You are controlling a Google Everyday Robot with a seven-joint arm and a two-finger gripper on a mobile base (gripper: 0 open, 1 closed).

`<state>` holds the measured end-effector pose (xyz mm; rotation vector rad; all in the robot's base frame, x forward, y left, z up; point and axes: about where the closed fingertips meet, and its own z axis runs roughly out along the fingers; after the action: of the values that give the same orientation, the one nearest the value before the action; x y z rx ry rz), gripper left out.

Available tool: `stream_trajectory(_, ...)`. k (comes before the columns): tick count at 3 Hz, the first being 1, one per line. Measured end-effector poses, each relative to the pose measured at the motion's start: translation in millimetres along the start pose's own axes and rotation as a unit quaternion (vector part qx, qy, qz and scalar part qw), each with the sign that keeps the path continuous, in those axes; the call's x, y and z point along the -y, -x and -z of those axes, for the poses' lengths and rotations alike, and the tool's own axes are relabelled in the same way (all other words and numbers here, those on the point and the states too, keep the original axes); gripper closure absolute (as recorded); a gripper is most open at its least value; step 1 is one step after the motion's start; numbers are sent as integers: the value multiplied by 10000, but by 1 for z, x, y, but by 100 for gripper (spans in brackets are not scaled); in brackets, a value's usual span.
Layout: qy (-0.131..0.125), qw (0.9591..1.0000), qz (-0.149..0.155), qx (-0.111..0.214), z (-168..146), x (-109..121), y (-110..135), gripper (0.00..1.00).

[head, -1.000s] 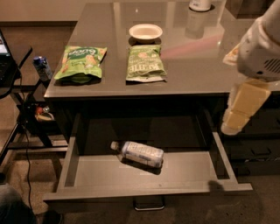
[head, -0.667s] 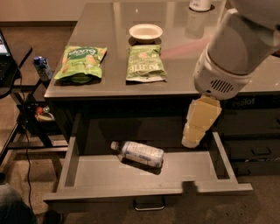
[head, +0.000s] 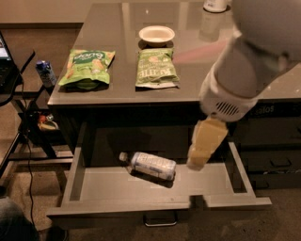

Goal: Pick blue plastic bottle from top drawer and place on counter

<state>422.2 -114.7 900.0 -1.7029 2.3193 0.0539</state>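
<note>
The blue plastic bottle (head: 151, 164) lies on its side in the open top drawer (head: 117, 208), white cap pointing left, near the drawer's middle. The drawer's small metal handle (head: 160, 220) shows at the front panel. My gripper (head: 196, 162) hangs from the large white arm at the right and reaches down toward the drawer, just right of the bottle's base and apart from it. It holds nothing that I can see. The glossy grey-brown counter (head: 197, 75) spreads above the drawer.
Two green snack bags (head: 88, 68) (head: 155, 68) and a white bowl (head: 156, 34) lie on the counter's left half. A white container (head: 215, 5) stands at its far edge. A dark-blue carton (head: 45, 73) sits on the black side stand at left, with cables below.
The arm has swung left and down from the drawer's right side. My gripper now hovers above the drawer, close to the bottle. The bottle has not moved.
</note>
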Motion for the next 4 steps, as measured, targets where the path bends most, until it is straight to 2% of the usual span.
stream_trajectory(1, 264, 9996, -37, 104, -69, -25, 24, 0)
stream_trajectory(2, 265, 9996, -37, 105, -70, -26, 24, 0)
stream_trajectory(4, 556, 9980, -51, 297, -120, -41, 40, 0)
